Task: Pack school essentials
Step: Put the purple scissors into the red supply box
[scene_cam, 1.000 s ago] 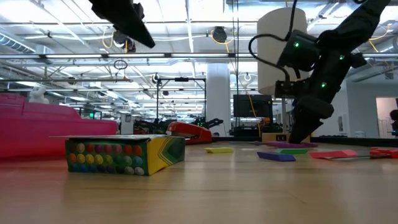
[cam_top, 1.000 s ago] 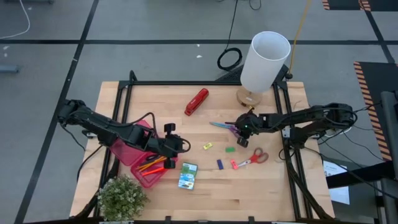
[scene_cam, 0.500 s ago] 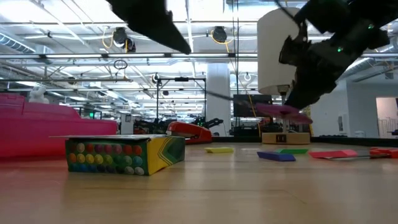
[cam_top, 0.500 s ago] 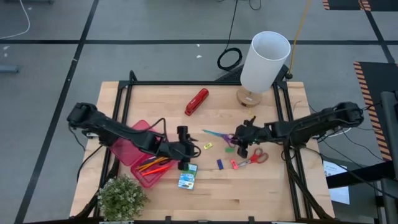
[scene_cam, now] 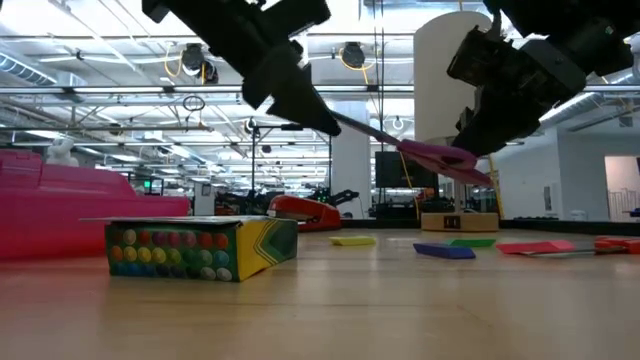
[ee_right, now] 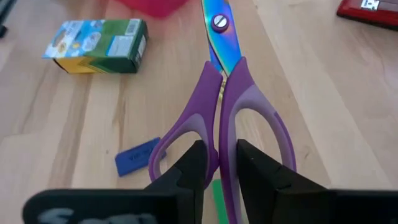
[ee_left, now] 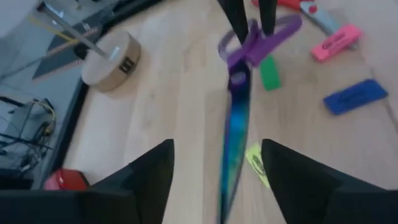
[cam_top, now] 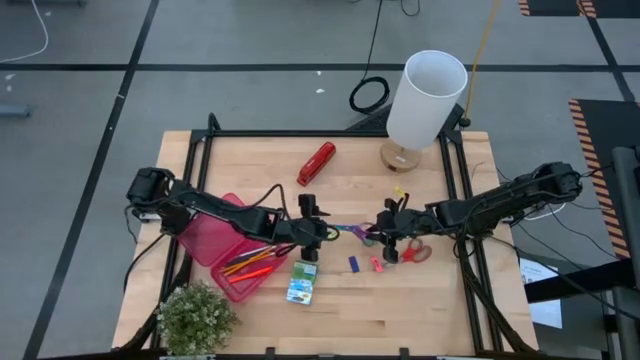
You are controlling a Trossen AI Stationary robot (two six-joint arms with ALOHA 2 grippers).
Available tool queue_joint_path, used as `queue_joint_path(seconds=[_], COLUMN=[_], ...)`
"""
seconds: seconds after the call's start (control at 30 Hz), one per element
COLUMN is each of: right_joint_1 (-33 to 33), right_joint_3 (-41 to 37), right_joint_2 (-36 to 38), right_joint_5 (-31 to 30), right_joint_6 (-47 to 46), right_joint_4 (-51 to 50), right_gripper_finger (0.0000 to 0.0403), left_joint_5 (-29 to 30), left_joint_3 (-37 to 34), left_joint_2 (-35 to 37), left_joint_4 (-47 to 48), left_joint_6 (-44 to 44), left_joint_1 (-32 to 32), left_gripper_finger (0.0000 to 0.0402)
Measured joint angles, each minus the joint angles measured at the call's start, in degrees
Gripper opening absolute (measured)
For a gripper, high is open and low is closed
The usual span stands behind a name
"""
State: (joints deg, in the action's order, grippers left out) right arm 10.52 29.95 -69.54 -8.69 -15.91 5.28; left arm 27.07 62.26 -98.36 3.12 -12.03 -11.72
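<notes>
The right gripper [ee_right: 216, 163] is clamped on the handles of the purple-handled scissors with iridescent teal blades [ee_right: 219, 87], held above the wooden table [cam_top: 420, 300] at mid-table. The left gripper [ee_left: 214, 180], fingers spread, brackets the blade tip. Both arms reach inward, low and extended.

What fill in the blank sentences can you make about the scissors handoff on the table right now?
1. The right end effector grips the purple scissors by the ____.
2. The left end effector has its fingers open around the scissors' ____.
3. In the low view, the scissors are held ____ the table, not resting on it.
4. The crayon box lies beside the ____ case.

Missing words: handles; blades; above; pink
</notes>
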Motion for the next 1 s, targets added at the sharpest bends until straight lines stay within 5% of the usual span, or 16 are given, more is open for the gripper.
queue_joint_path(seconds=[0.7, 1.0], right_joint_1=[0.0, -0.1], right_joint_3=[0.0, 0.0], right_joint_2=[-0.3, 1.0], right_joint_5=[6.5, 5.5], right_joint_6=[-2.7, -2.6], right_joint_4=[1.3, 3.5], right_gripper_finger=[0.0070, 0.0158], left_joint_5=[1.1, 1.4], left_joint_3=[0.1, 0.0], left_joint_2=[0.1, 0.6], left_joint_4=[0.2, 3.4], left_joint_6=[-14.0, -12.9], left_joint_1=[-3.8, -5.1], left_gripper_finger=[0.0018, 0.0013])
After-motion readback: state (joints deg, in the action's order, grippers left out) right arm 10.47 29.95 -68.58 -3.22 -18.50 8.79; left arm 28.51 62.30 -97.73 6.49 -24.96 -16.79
